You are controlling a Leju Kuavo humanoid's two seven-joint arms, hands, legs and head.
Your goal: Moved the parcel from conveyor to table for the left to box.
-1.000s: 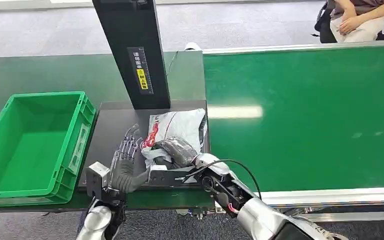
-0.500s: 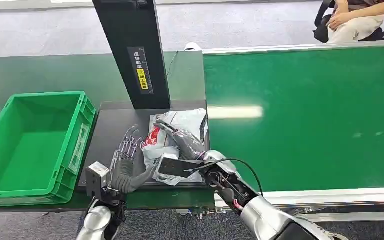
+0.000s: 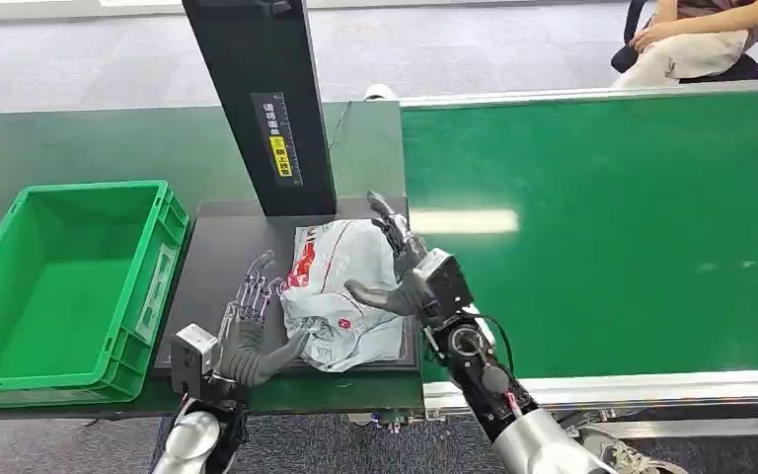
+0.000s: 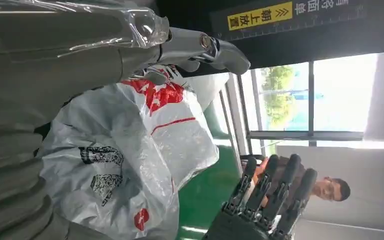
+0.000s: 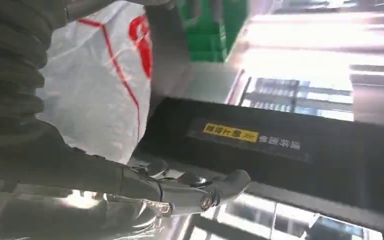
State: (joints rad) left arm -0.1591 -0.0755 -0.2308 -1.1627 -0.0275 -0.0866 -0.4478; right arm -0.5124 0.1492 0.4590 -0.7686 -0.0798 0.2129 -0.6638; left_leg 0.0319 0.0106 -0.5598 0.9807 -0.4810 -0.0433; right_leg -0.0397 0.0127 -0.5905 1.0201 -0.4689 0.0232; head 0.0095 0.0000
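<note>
The parcel (image 3: 341,291) is laid on the bench (image 3: 79,148). The right hand (image 3: 400,267) is raised beside it, fingers spread; the left hand (image 3: 247,331) is opened alongside, empty.

A black upright column (image 3: 262,104) with a yellow label (image 3: 278,155) stands beyond the hands. A seated person (image 3: 696,39) is far off to the right.
</note>
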